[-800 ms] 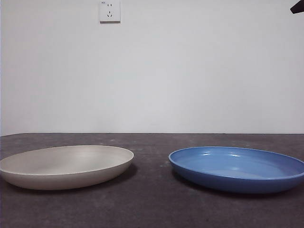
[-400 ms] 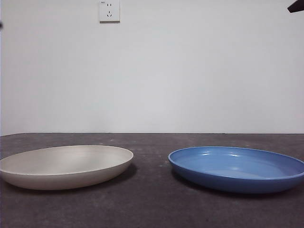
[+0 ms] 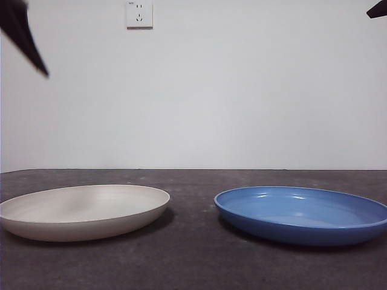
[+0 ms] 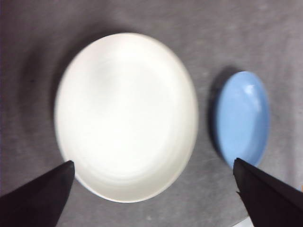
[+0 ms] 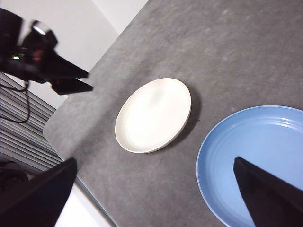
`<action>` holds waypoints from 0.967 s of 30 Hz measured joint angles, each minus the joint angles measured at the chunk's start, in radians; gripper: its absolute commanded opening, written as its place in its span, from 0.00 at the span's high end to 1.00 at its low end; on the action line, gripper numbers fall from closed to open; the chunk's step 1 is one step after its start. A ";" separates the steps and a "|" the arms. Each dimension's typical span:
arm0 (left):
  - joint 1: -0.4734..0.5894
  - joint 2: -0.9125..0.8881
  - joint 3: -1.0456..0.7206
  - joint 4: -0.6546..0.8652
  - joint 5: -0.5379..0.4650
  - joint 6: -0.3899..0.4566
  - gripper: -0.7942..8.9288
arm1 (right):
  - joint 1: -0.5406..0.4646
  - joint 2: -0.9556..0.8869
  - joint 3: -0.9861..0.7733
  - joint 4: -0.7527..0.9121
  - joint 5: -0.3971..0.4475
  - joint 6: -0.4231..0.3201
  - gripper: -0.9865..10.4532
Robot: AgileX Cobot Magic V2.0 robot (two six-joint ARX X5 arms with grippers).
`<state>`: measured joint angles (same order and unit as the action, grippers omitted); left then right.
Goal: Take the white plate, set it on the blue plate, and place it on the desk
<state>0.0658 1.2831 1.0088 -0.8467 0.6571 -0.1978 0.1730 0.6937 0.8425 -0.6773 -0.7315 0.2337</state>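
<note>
The white plate (image 3: 84, 211) lies on the desk (image 3: 193, 263) at the left, and the blue plate (image 3: 302, 214) lies apart from it at the right. My left gripper (image 4: 153, 162) hangs open high above the white plate (image 4: 125, 116), its jaws set wide with nothing between them. In the front view it shows as a dark tip (image 3: 23, 33) at the top left corner. My right gripper (image 5: 154, 160) is open too and empty, high over the blue plate (image 5: 255, 161), with the white plate (image 5: 154, 115) farther off.
A wall socket (image 3: 139, 13) sits high on the white wall behind the desk. The right arm shows only as a black tip (image 3: 378, 9) at the top right corner. The desk's edge (image 5: 83, 177) runs near the white plate.
A dark jaw of the left arm has come into the front view at the top left corner. Both plates lie where they were.
</note>
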 measured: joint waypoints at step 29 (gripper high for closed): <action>-0.036 0.402 0.001 0.166 -0.004 0.051 0.35 | 0.000 0.000 0.000 -0.001 0.000 0.000 0.30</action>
<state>0.0299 1.6852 1.0096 -0.6804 0.6529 -0.1467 0.1730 0.6937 0.8425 -0.6781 -0.7315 0.2333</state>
